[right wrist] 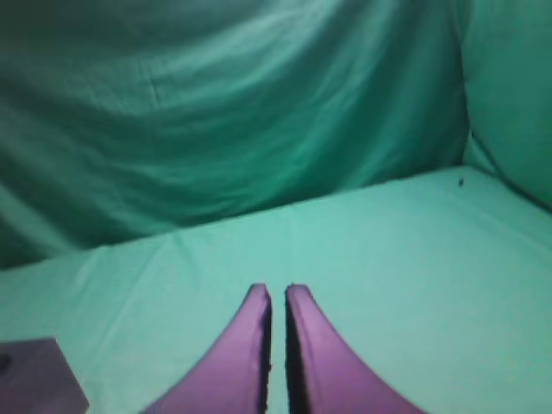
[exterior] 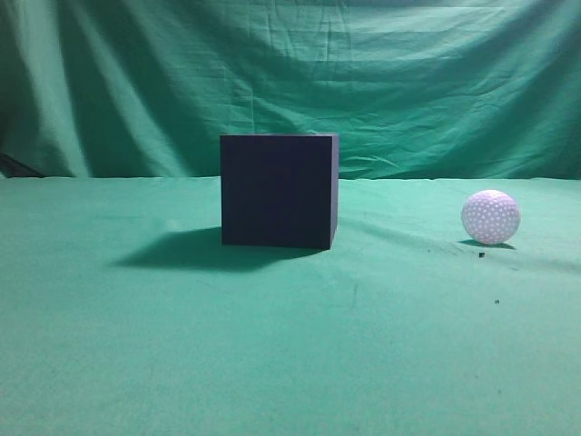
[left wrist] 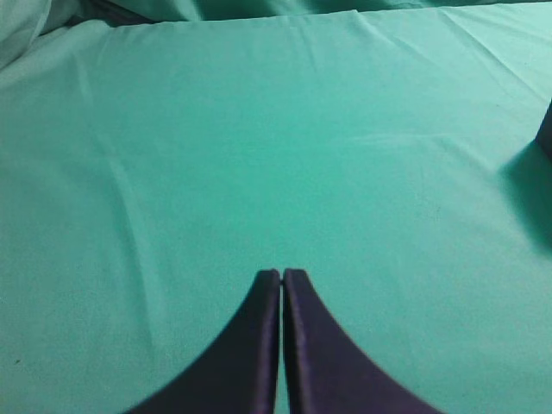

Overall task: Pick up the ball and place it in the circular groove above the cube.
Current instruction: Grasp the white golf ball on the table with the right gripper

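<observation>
Exterior view: dark cube (exterior: pixel 279 191) sits mid counter (exterior: pixel 272 363) on green cloth; white dimpled ball (exterior: pixel 490 217) rests well apart to its right, nothing touching it. Left gripper (left wrist: pixel 282 274) pressed together over bare cloth. Right gripper (right wrist: pixel 277 291) nearly closed, holding nothing, w/ cube corner at lower left.

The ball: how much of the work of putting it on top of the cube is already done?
Nothing looks done yet. The ball lies on the green cloth, apart from the cube, to its right. Nothing is in hand: the left gripper and the right gripper are both shut and empty. Grasping, lifting and placing are all left.
</observation>
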{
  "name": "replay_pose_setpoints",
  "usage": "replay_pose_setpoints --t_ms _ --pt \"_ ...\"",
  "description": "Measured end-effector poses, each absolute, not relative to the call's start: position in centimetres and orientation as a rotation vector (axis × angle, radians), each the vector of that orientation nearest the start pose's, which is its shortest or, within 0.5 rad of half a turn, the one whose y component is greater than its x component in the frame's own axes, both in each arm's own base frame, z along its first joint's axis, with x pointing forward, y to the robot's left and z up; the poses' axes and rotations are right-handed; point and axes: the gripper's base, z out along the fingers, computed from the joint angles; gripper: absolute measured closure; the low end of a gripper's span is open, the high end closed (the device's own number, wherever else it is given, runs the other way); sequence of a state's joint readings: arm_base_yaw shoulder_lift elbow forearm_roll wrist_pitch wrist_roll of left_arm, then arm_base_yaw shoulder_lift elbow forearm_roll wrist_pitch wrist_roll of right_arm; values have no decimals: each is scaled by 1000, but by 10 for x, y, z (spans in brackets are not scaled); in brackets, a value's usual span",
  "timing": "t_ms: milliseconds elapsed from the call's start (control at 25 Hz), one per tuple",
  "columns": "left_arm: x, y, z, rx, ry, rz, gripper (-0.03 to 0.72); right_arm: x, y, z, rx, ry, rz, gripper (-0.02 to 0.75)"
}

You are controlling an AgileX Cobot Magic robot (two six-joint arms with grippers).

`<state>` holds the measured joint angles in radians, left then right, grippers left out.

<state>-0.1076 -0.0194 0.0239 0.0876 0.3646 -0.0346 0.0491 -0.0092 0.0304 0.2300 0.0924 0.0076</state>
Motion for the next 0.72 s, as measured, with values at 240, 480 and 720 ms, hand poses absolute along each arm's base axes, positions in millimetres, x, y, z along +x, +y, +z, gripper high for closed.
replay_pose_setpoints --t_ms 240,480,720 --pt "52 -3 173 121 1847 -13 688 53 6 227 86 1543 217 738" --pt "52 -3 173 121 1847 -13 688 72 9 265 4 1721 170 738" --pt "52 -3 173 121 1847 -13 688 109 11 260 9 1916 160 738"
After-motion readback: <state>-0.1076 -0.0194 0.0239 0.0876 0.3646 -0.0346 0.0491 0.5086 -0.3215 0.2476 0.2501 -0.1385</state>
